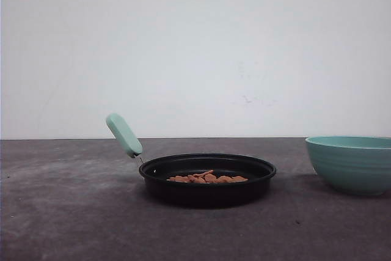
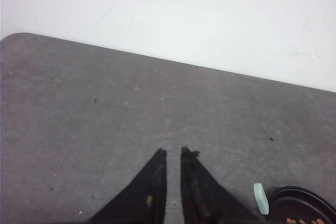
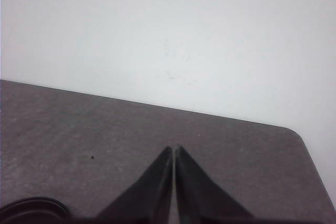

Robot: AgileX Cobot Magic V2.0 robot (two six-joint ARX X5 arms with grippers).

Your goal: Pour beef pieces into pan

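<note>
The black pan [image 1: 208, 162] sits mid-table, its mint-green handle [image 1: 124, 135] angled up to the left. The beef pieces [image 1: 208, 178], orange-brown chunks, lie in a low heap inside it. In the left wrist view my left gripper [image 2: 174, 151] hovers over bare table with its fingers nearly together, only a narrow slit between them and nothing in it. The pan [image 2: 302, 203] and its handle [image 2: 261, 199] lie off to one side. My right gripper [image 3: 174, 148] is shut and empty over bare table, with a dark pan rim [image 3: 31, 205] at the frame's corner.
A teal ribbed bowl [image 1: 351, 163] stands upright on the table to the right of the pan, a small gap between them. The grey tabletop [image 1: 67, 212] ends at a white wall behind. A rounded table corner [image 3: 302, 140] lies near the right gripper.
</note>
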